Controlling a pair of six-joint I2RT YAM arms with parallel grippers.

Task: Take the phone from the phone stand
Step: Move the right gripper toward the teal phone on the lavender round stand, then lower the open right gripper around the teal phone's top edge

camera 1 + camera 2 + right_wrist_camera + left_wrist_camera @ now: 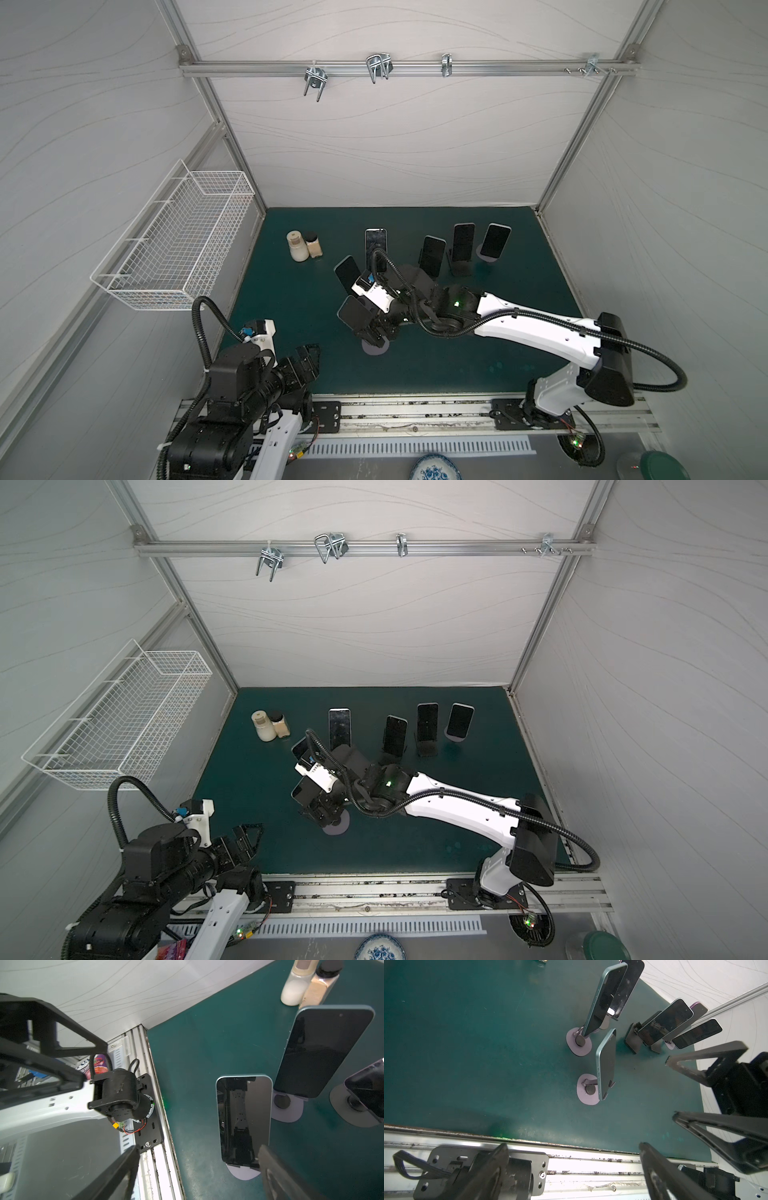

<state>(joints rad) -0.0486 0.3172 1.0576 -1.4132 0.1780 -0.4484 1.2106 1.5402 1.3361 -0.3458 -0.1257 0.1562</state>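
In both top views the right arm stretches low from its base on the front rail and leans across the middle. Its wrist bends down so the right claw (372, 332) points at the green mat (291, 316). Its fingers stand apart and grip nothing. The dark-screened phone (353, 316) leans on its round lilac phone stand (376, 348) just beside this claw. Five other phones stand on the mat beyond the claw. The left arm is folded close to its own base. The left claw (307, 359) is spread wide, empty and well apart from the phone. In the left wrist view, the left claw's (573, 1145) own fingers spread wide over the rail's edge. The phone (607, 1064) stands ahead of it, tilted on the stand (586, 1093). The right claw (671, 1088) reaches in from the side, its two black fingers parted, their tips near the screen but clear of it. In the right wrist view, the phone (244, 1120) stands ahead of the right claw (199, 1147), between its spread fingers and much nearer one. That finger's tip overlaps the phone's lower corner, and whether they touch cannot be told. The left claw (94, 1064) shows open past the other finger.
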